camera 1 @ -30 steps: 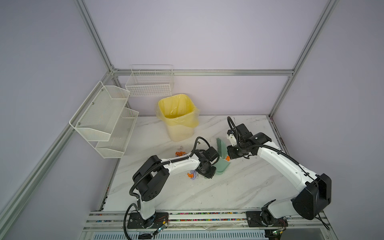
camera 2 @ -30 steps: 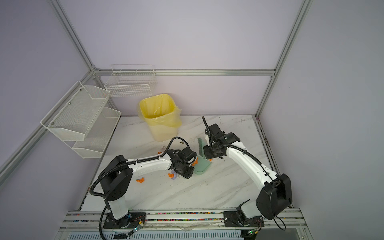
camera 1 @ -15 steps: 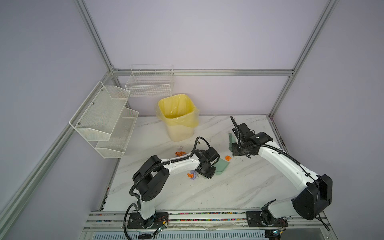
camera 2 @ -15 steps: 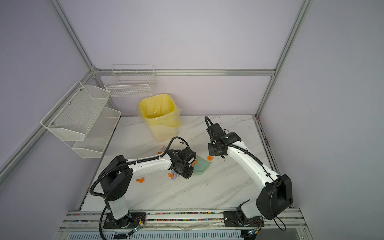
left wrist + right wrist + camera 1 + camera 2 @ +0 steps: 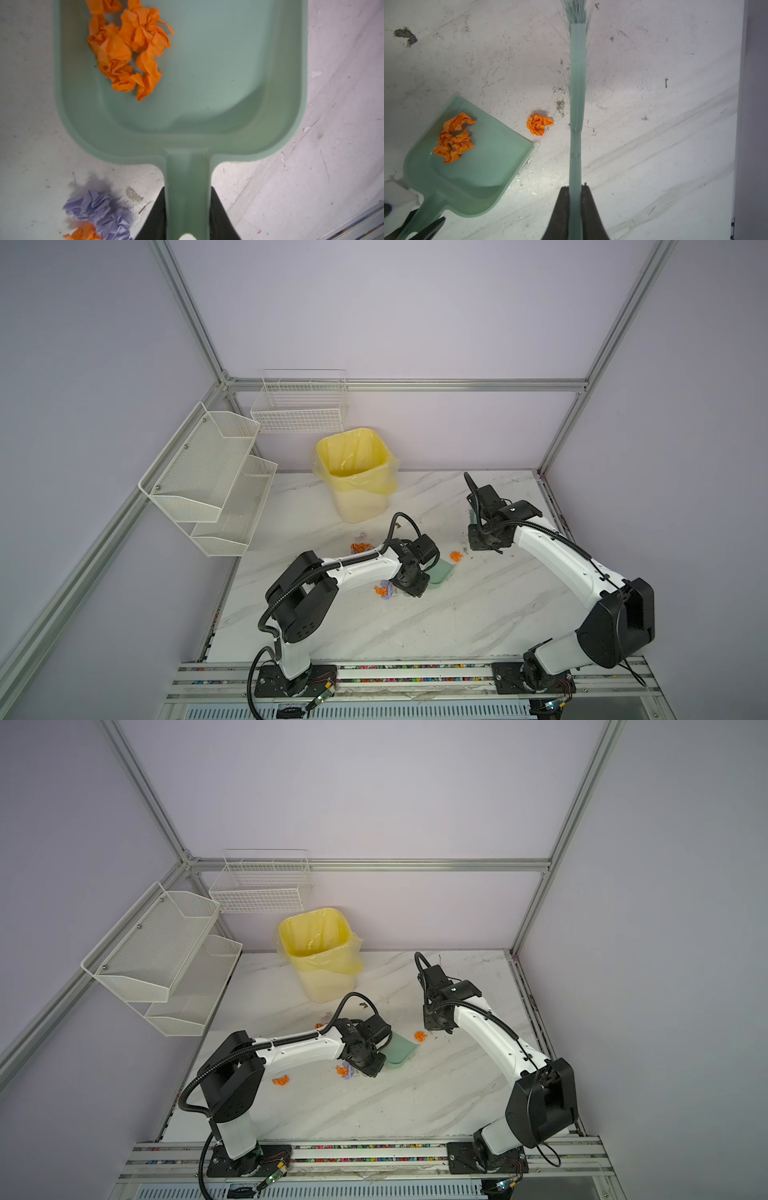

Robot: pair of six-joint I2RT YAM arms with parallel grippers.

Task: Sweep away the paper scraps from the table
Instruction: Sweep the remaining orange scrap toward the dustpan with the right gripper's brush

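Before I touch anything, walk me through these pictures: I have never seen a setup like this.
Two white robot arms are bolted at the near edge of a marble-patterned table. Two pictures look down on the whole scene from above; the other two come from a camera on each arm's wrist. The left end effector is shut on the handle of a mint-green dustpan lying on the table, with crumpled orange scraps in it. The right end effector is shut on a matching brush. One orange wad lies on the table between brush and dustpan, and a lavender wad lies beside the dustpan's handle. A bin with a yellow liner stands at the back; white wire racks hang at the left.
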